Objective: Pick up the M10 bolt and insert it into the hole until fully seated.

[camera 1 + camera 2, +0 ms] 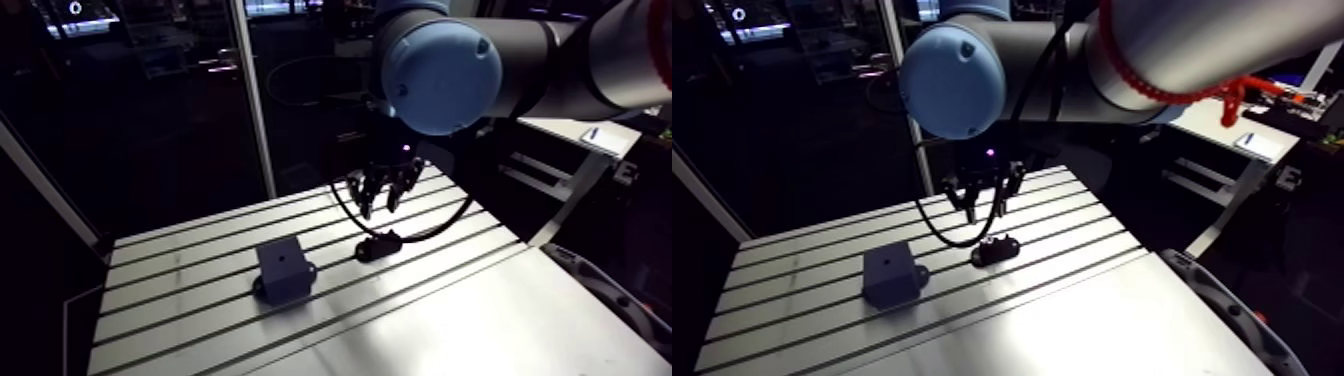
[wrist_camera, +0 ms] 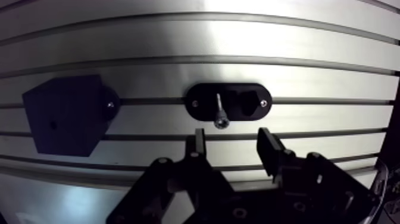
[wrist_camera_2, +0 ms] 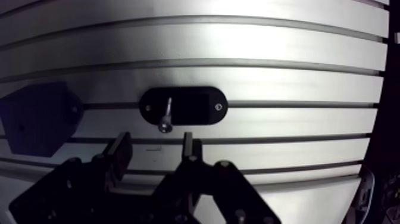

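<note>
A small metal bolt [image 2: 219,112] stands in a black oval holder [image 2: 228,102] fixed on the slotted table [image 2: 178,42], its head end toward my gripper. A black block [image 2: 64,113] with a small hole in its face sits beside the holder, to the side of my fingers. My gripper [image 2: 229,146] hovers open above the table, just short of the holder, with nothing between its fingers. In the arm view the gripper [image 1: 382,195] hangs over the holder [image 1: 378,245], and the block [image 1: 282,270] stands nearer the table's front.
The table's long slots run across the wrist view. A smooth plate [image 1: 480,320] covers the near right part of the table. The table's right edge [image 1: 540,240] drops off well past the holder.
</note>
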Robot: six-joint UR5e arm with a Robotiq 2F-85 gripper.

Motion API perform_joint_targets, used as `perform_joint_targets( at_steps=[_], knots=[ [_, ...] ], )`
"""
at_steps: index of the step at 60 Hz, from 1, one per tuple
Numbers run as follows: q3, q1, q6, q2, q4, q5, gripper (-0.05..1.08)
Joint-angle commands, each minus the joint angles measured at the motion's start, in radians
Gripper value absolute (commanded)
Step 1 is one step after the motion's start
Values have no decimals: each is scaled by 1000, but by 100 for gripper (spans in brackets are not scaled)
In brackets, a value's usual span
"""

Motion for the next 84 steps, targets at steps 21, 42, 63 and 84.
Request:
perform_joint_targets(
  at_steps=[21,42,63,84],
  knots=[
    [-3,2,4,34,-8,-1,47],
    [-3,3,4,48,-11,-1,49],
    [1,5,5,56,-11,-2,49],
    [-1,5,5,70,-26,-4,50]
  ],
)
